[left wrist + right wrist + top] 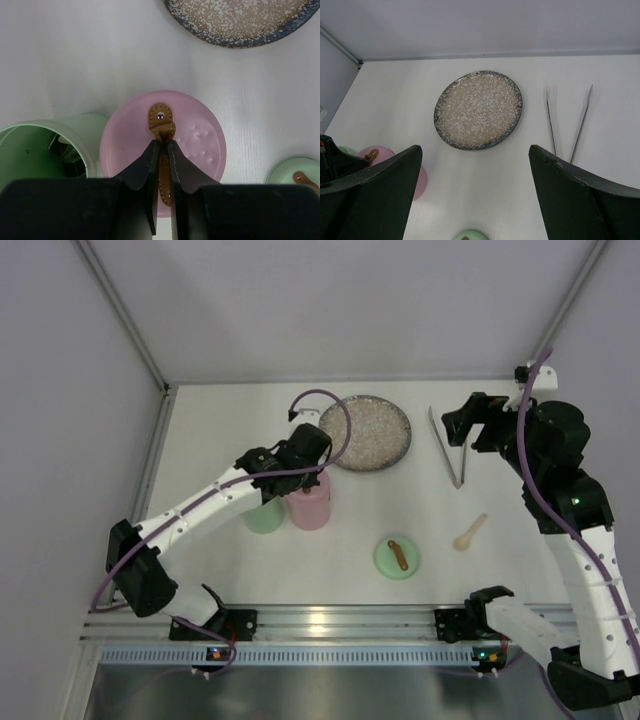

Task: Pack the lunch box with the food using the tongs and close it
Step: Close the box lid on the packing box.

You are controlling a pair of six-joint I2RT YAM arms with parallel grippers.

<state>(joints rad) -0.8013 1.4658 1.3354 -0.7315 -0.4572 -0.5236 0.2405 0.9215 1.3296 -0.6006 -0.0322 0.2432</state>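
Note:
The lunch box is a pink round tub (310, 508) beside an open green tub (263, 518). My left gripper (163, 145) is shut on the brown leather strap (161, 117) of the pink lid (200, 145), which sits on the pink tub. Something dark and pale lies inside the green tub (30, 150); I cannot tell whether it is food. No other food shows. The tongs (445, 448) lie on the table at the right, also visible as thin silver tongs (581, 125) in the right wrist view. My right gripper (475, 165) hangs open and empty above the table, near the tongs.
An empty speckled plate (372, 432) sits at the back middle. A green lid (397, 557) with a brown strap lies near the front. A small wooden spoon (470, 532) lies to its right. Walls close the table at the left and back.

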